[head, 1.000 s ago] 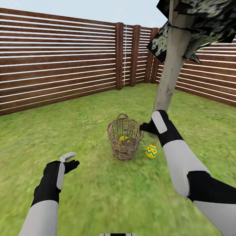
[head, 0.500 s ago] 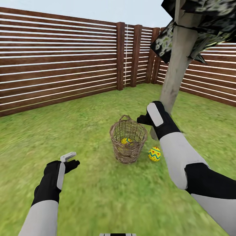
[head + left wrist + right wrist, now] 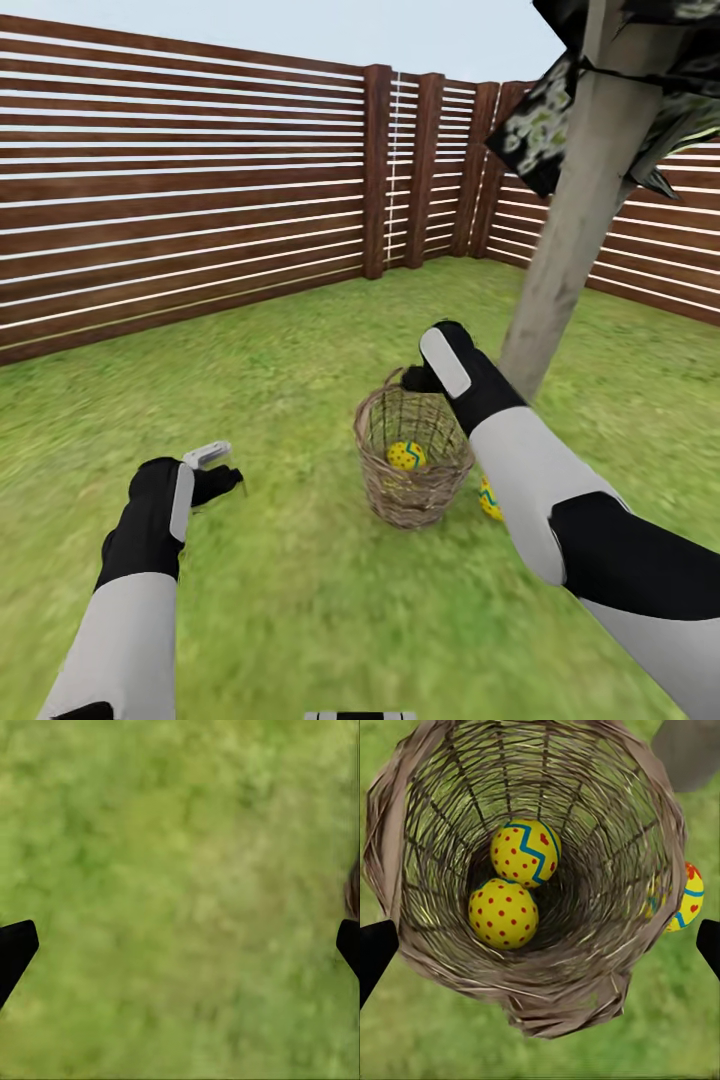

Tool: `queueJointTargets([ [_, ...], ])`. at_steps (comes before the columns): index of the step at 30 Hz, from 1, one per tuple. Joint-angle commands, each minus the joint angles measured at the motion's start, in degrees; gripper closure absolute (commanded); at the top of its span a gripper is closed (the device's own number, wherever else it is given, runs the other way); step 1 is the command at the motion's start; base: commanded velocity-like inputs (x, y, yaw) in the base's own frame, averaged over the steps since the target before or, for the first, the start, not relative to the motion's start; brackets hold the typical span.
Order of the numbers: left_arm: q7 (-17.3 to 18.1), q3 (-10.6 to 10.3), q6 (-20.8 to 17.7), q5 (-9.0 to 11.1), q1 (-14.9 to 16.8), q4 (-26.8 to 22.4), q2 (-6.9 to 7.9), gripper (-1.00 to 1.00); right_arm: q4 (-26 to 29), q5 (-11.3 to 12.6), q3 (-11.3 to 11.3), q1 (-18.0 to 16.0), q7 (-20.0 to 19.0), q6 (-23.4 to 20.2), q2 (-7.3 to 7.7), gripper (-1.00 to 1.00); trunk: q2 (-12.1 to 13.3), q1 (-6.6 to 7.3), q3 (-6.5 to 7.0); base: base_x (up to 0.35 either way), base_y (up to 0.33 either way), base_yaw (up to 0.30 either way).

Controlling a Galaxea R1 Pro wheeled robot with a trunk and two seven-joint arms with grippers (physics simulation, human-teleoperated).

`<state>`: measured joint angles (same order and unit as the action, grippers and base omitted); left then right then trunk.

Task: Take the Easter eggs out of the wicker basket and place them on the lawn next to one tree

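our right pincer (image 3: 540,941) hangs over the wicker basket (image 3: 413,470), fingers apart, empty. inside: red-dotted egg (image 3: 502,913) and zigzag egg (image 3: 526,852). third egg (image 3: 684,898) lies on the lawn (image 3: 300,590) just beside it, near the tree (image 3: 570,260). left pincer (image 3: 180,945) apart over grass.

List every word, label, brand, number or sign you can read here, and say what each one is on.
None: no readable text anywhere.
The Easter eggs carry only blue zigzags and red dots.
The wicker basket, fence and tree are unmarked.
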<state>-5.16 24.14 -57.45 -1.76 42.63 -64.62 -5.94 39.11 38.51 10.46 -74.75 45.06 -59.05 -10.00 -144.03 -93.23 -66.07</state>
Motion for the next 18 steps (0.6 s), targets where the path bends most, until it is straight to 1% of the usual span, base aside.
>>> queueJointTargets([
  [1, 0.02, 0.10, -0.44, -0.57, 0.71, 0.11, 0.14, -1.00, -0.64, 0.49, 0.10, -0.05, 0.55, -0.14, 0.00, -1.00, -0.02, -0.02, -0.06, 0.308, 0.121, 0.000],
  [2, 0.05, 0.08, -0.75, -1.68, 1.83, 0.74, 0.59, -1.00, -1.97, 0.50, 0.09, -0.05, 0.54, -0.09, 0.00, -1.00, -0.02, -0.02, -0.06, 0.319, 0.081, 0.000],
  [3, 0.07, 0.07, -0.87, -2.34, 2.38, 1.28, 0.85, -1.00, -2.63, 0.50, 0.07, -0.03, 0.52, -0.08, 0.00, -1.00, -0.02, -0.02, -0.06, 0.323, 0.065, 0.000],
  [4, 0.12, 0.06, -1.04, -3.77, 3.58, 2.73, 1.36, -1.00, -3.86, 0.54, 0.01, -0.01, 0.50, -0.02, 0.00, -1.00, -0.02, -0.02, -0.06, 0.330, 0.042, 0.000],
  [5, 0.14, 0.05, -1.10, -4.42, 4.25, 3.70, 1.64, -1.00, -4.40, 0.55, -0.02, 0.00, 0.49, 0.00, 0.00, -1.00, -0.02, -0.02, -0.06, 0.332, 0.033, 0.000],
  [6, 0.19, 0.05, -1.22, -5.42, 5.75, 6.16, 2.23, -1.00, -5.40, 0.55, -0.08, 0.02, 0.47, 0.04, 0.00, -1.00, -0.02, -0.02, -0.06, 0.335, 0.021, 0.000],
  [7, 0.22, 0.04, -1.26, -5.78, 6.57, 7.67, 2.57, -1.00, -5.85, 0.55, -0.12, 0.02, 0.45, 0.09, 0.00, -1.00, -0.02, -0.02, -0.06, 0.337, 0.017, 0.000],
  [8, 0.26, 0.07, -1.32, -6.29, 8.32, 11.14, 3.35, -1.00, -6.64, 0.53, -0.17, 0.03, 0.41, 0.28, 0.00, -1.00, -0.02, -0.02, -0.06, 0.339, 0.011, 0.000],
  [9, 0.27, 0.08, -1.35, -6.47, 9.29, 13.11, 3.76, -1.00, -7.00, 0.53, -0.19, 0.05, 0.36, 0.43, 0.00, -1.00, -0.02, -0.02, -0.06, 0.339, 0.009, 0.000],
  [10, 0.29, 0.10, -1.38, -6.73, 11.49, 17.53, 4.58, -1.00, -7.60, 0.53, -0.22, 0.08, 0.27, 0.78, 0.00, -1.00, -0.02, -0.02, -0.06, 0.340, 0.006, 0.000],
  [11, 0.30, 0.10, -1.39, -6.81, 12.70, 19.93, 4.98, -1.00, -7.82, 0.52, -0.25, 0.09, 0.24, 0.96, 0.00, -1.00, -0.02, -0.02, -0.06, 0.340, 0.004, 0.000],
  [12, 0.34, 0.11, -1.40, -6.93, 15.39, 24.96, 5.72, -1.00, -8.14, 0.52, -0.29, 0.10, 0.20, 1.21, 0.00, -1.00, -0.02, -0.02, -0.06, 0.341, 0.003, 0.000],
  [13, 0.35, 0.11, -1.41, -6.99, 16.84, 27.54, 6.06, -1.00, -8.25, 0.52, -0.30, 0.12, 0.18, 1.30, 0.00, -1.00, -0.02, -0.02, -0.06, 0.341, 0.002, 0.000],
  [14, 0.37, 0.12, -1.40, -7.06, 19.85, 32.52, 6.62, -1.00, -8.41, 0.52, -0.32, 0.16, 0.16, 1.43, 0.00, -1.00, -0.02, -0.02, -0.06, 0.341, 0.001, 0.000],
  [16, 0.39, 0.12, -1.38, -7.11, 22.85, 36.98, 6.98, -1.00, -8.52, 0.52, -0.33, 0.18, 0.14, 1.51, 0.00, -1.00, -0.02, -0.02, -0.06, 0.342, 0.001, 0.000],
  [17, 0.40, 0.12, -1.40, -7.16, 25.67, 40.70, 7.21, -1.00, -8.60, 0.52, -0.34, 0.19, 0.13, 1.56, 0.00, -1.00, -0.02, -0.02, -0.06, 0.342, 0.001, 0.000],
  [18, 0.40, 0.12, -1.41, -7.19, 26.97, 42.25, 7.29, -1.00, -8.64, 0.52, -0.35, 0.20, 0.13, 1.60, 0.00, -1.00, -0.02, -0.02, -0.06, 0.342, 0.000, 0.000],
])
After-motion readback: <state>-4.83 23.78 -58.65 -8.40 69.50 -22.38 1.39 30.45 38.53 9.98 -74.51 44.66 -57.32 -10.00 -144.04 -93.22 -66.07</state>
